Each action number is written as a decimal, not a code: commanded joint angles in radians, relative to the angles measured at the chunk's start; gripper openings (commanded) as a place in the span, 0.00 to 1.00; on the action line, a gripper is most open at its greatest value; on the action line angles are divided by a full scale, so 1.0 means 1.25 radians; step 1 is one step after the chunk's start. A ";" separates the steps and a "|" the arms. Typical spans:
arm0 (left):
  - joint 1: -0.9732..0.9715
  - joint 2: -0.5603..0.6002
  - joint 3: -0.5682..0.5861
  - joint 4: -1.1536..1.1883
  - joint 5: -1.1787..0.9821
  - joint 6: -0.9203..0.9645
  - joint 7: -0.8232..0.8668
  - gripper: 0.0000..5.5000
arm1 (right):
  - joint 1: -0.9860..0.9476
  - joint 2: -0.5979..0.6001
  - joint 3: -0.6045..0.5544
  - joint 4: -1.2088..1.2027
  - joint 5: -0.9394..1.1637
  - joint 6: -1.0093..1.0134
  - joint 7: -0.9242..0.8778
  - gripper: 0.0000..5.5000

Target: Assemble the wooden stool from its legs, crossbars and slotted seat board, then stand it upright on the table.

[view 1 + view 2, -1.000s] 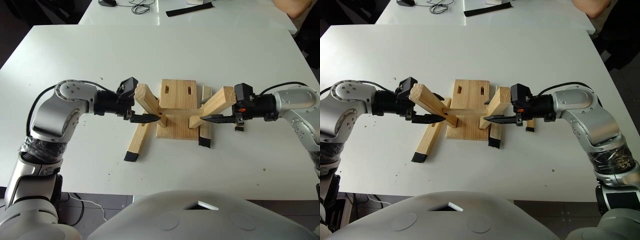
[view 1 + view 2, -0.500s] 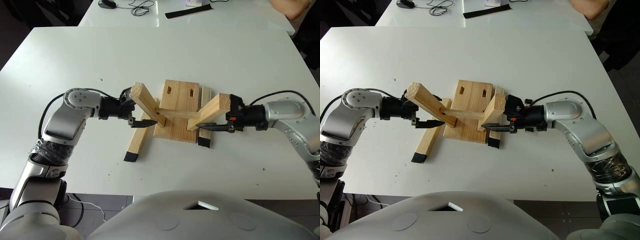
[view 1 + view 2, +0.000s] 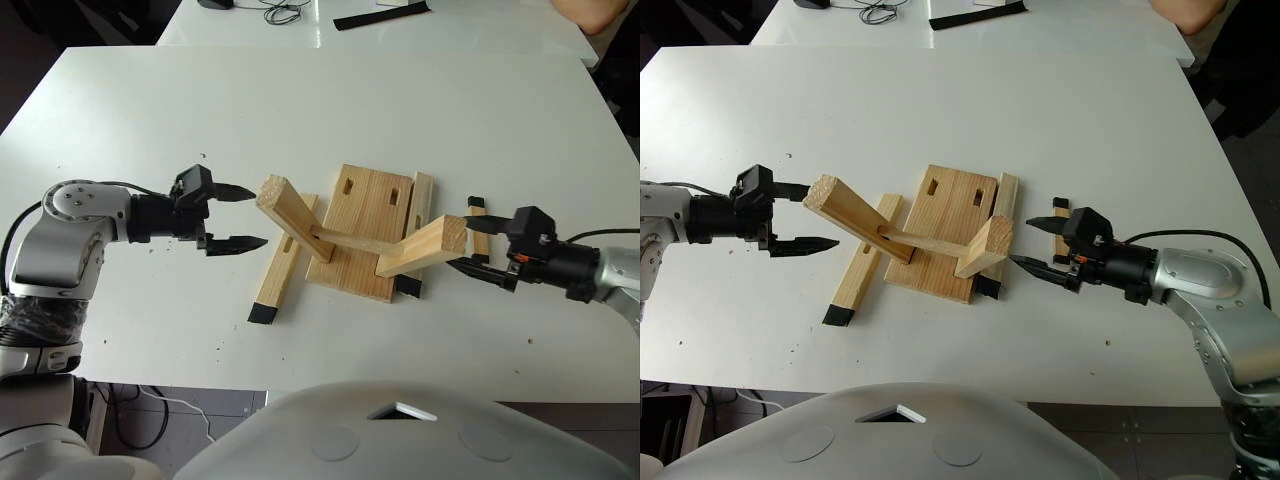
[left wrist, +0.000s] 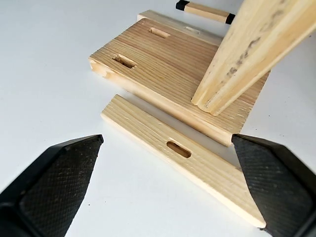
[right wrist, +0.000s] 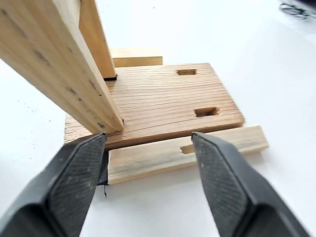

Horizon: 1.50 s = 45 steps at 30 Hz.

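Ana: Where is the seat board [image 3: 362, 230]?

Ben: It lies flat in the middle of the table [image 3: 120, 100]. Its two slots [image 3: 346, 184] face up, near its far edge.

Ana: What stands on it?

Ben: Two legs, and both are tilted. The left leg [image 3: 290, 218] has its low end on the board's left edge and leans out to the left. The right leg [image 3: 425, 246] has its low end on the board's right edge and leans out to the right. A crossbar [image 3: 355, 243] runs between them, above the board.

Ana: Where is the left gripper [image 3: 240, 215]?

Ben: It is left of the board, apart from the left leg's top end. Its fingers [image 4: 54, 173] are spread wide and hold nothing.

Ana: And the right gripper [image 3: 475, 247]?

Ben: It is right of the board, just beside the right leg's top end. Its fingers are partly open, with nothing between them.

Ana: Are there more pieces?

Ben: Yes. A loose leg [image 3: 283, 270] lies flat just beside the board's left side, with a small gap. Its black tip points at the robot. A second loose leg [image 3: 421, 192] lies flat close along the board's right side. A short bar [image 3: 477, 208] with black ends lies farther right of the board.
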 commanded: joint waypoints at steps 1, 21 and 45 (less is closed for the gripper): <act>-0.040 -0.021 0.110 -0.031 -0.109 0.123 0.093 0.87 | 0.053 0.083 -0.133 -0.081 0.099 0.021 -0.080 0.55; -0.218 -0.182 0.153 -0.266 -0.510 0.357 0.464 0.76 | -0.534 0.228 0.152 -0.148 0.515 0.067 -0.533 0.44; -0.122 -0.296 -0.014 -0.287 -0.446 0.271 0.581 0.76 | -0.448 0.234 0.377 -0.177 0.232 -0.009 -0.452 0.44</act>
